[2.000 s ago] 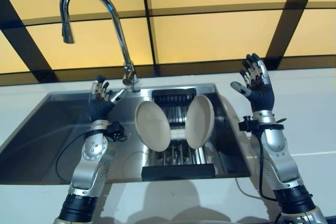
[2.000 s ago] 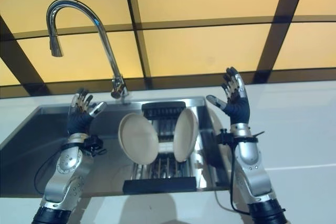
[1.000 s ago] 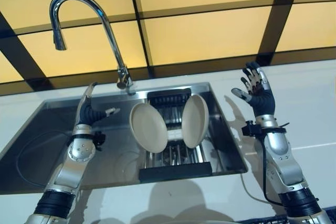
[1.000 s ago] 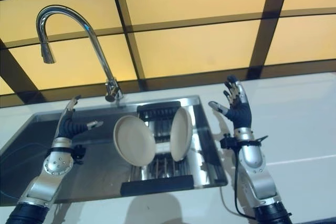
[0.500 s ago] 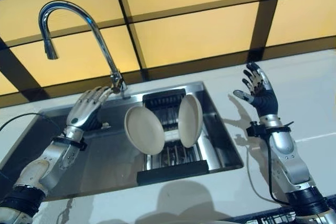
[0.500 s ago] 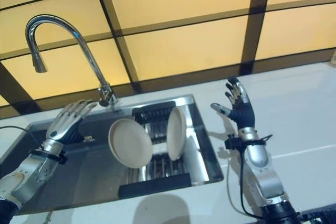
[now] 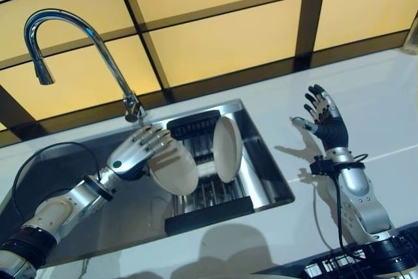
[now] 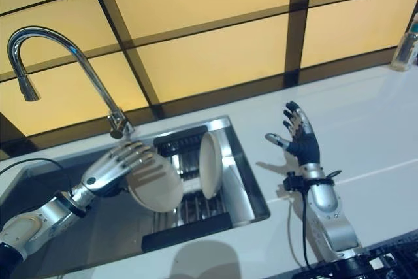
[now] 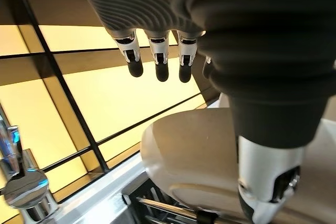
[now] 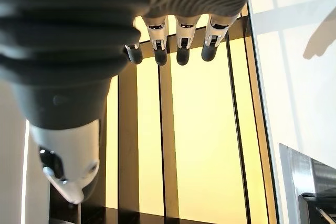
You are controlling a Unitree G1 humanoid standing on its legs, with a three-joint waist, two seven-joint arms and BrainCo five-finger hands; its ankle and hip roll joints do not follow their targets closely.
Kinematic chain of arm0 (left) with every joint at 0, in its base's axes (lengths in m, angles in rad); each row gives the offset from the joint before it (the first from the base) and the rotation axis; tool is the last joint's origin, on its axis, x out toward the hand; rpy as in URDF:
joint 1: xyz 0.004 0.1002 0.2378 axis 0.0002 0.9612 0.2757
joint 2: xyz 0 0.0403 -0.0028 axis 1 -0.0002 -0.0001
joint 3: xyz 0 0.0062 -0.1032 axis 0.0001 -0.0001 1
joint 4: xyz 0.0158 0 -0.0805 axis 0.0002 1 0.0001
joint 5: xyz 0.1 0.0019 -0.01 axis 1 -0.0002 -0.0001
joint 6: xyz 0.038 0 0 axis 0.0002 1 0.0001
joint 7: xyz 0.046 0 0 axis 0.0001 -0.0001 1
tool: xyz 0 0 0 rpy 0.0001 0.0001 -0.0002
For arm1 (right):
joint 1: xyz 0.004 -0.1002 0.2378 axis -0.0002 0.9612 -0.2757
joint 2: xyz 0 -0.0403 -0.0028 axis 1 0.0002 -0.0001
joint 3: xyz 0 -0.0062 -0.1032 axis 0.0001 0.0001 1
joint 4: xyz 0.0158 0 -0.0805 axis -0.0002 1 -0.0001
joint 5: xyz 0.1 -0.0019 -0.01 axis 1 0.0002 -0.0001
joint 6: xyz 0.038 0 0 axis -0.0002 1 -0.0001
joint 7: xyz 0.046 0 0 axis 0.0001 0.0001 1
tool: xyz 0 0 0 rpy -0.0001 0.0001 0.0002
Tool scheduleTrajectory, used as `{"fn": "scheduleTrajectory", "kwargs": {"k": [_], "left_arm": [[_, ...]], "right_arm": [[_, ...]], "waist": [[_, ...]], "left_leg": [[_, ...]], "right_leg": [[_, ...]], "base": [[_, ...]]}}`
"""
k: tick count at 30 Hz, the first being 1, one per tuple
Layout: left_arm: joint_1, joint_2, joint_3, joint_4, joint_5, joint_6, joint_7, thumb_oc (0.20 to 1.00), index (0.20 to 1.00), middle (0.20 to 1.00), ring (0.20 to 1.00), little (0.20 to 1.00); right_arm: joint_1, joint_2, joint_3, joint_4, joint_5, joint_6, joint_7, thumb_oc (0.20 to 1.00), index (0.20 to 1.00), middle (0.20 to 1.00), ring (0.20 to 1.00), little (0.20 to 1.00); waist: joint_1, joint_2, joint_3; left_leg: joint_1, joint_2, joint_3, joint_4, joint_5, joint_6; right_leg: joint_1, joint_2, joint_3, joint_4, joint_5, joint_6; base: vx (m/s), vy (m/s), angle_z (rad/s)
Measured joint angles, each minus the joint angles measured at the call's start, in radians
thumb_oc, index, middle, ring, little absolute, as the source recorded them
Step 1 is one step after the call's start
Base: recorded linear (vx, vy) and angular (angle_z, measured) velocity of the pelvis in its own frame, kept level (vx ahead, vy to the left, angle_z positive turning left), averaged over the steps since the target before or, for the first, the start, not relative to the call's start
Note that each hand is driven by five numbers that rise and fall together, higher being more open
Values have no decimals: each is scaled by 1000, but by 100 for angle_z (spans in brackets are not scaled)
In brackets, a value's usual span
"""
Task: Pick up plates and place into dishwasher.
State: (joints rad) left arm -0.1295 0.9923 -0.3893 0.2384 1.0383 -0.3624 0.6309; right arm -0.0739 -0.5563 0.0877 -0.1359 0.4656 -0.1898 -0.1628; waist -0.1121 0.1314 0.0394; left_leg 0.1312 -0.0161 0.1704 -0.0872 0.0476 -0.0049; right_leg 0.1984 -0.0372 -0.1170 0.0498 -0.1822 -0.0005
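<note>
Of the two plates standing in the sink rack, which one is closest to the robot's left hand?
The left plate: the open left hand reaches right to its rim. The right plate stands further right in the rack, apart from both hands.

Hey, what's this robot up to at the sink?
It is reaching for dishes. Two plates stand on edge in a rack inside the sink. The left hand, fingers open, is at the left plate without gripping it. The right plate stands untouched. The right hand is raised open over the white counter.
</note>
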Motion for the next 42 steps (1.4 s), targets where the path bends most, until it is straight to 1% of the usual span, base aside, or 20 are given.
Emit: {"fn": "scheduleTrajectory", "kwargs": {"k": [8,11,14,19,20,21,22,23,28,36,42], "left_arm": [[-2,10,-32,0,25,-16,-3,1000,1000,1000,1000,1000],[-13,10,-55,4,50,-16,-4,1000,1000,1000,1000,1000],[-21,9,-78,18,51,-14,-17,1000,1000,1000,1000,1000],[-22,2,-103,40,52,2,-45,1000,1000,1000,1000,1000],[-22,-2,-104,46,53,2,-54,893,893,893,893,893],[-23,-4,-104,46,53,3,-60,746,746,746,746,746],[-27,-4,-104,45,52,3,-67,325,325,325,325,325],[-31,-4,-104,46,52,3,-75,200,200,200,200,200],[-38,-3,-104,58,52,4,-128,200,200,200,200,200],[-51,-3,-102,51,49,0,-135,200,200,200,200,200],[-51,-4,-98,51,49,-1,-125,200,200,200,200,200]], "right_arm": [[3,0,0,2,0,0,1,1000,1000,1000,1000,1000],[3,-6,0,2,0,2,1,1000,1000,1000,1000,1000],[3,-15,-1,3,0,19,1,1000,1000,1000,1000,1000],[5,-15,-1,5,0,22,2,1000,1000,1000,1000,1000],[5,-14,-1,5,0,22,2,1000,1000,1000,1000,1000],[6,-14,-1,5,0,22,2,1000,1000,1000,1000,1000],[6,-14,-1,6,0,22,2,1000,1000,1000,1000,1000],[6,-14,-1,6,0,22,3,1000,1000,1000,1000,1000],[6,-13,0,6,0,22,2,1000,1000,1000,1000,1000],[12,-13,0,6,0,22,3,1000,1000,1000,1000,1000],[21,-13,0,6,0,22,3,1000,1000,1000,1000,1000]], "waist": [[-8,6,4],[-10,14,10],[-15,22,23],[-15,19,45],[-15,17,47],[-14,15,48],[-13,14,49],[-13,13,49],[-10,13,49],[-10,11,50],[-8,7,47]], "left_leg": [[-2,3,20,0,0,1],[-2,3,25,0,1,1],[-2,4,33,0,1,2],[-2,6,42,0,1,2],[-2,6,43,0,1,2],[-2,6,43,0,1,2],[-2,6,44,0,1,2],[-2,6,44,0,1,2],[5,7,48,0,2,3],[11,8,49,0,2,3],[12,8,48,0,2,3]], "right_leg": [[-19,0,20,17,-1,1],[-26,0,27,24,-2,4],[-31,0,34,30,-4,6],[-37,2,42,34,-4,6],[-37,2,43,34,-4,6],[-37,2,43,34,-4,6],[-37,2,43,34,-3,6],[-37,2,44,33,-3,7],[-33,3,50,33,-1,10],[-27,3,52,34,0,11],[-26,3,51,33,3,7]], "base": [[36,26,-8],[28,46,-7],[24,33,-6],[24,4,-5],[0,0,0],[0,0,0],[0,0,0],[0,0,0],[5,-3,-2],[0,0,0],[0,0,0]]}}
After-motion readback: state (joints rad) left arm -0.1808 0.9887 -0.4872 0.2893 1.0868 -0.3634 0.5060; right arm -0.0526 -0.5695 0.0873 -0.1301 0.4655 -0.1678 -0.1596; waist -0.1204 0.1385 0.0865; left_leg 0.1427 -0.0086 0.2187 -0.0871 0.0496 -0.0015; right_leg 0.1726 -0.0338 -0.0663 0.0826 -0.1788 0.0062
